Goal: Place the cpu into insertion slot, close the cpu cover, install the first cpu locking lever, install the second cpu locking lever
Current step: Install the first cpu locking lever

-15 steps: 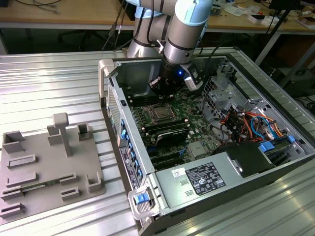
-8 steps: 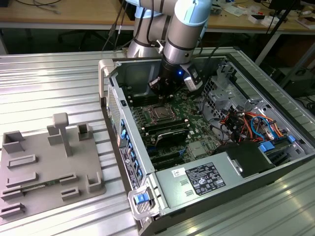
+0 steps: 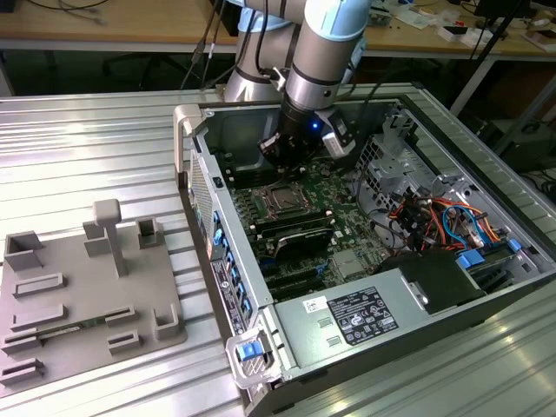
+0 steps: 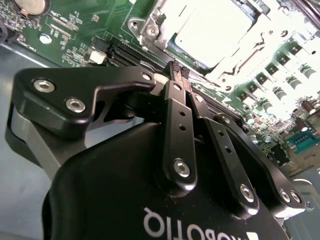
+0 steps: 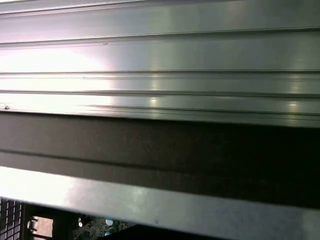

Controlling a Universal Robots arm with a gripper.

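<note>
On a ribbed metal table (image 3: 87, 148), backed by wooden workbenches (image 3: 104, 22), an opened computer case (image 3: 365, 261) was seen lying flat beside a grey fixture tray (image 3: 78, 295). Inside, the gripper (image 4: 179, 70) was held just beside the insertion slot (image 4: 220, 35), its fingers (image 4: 172, 107) pressed together on nothing visible. The cpu (image 4: 212, 32) was seated in the slot, the cpu cover (image 4: 150, 25) framing it. Locking levers could not be made out.
</note>
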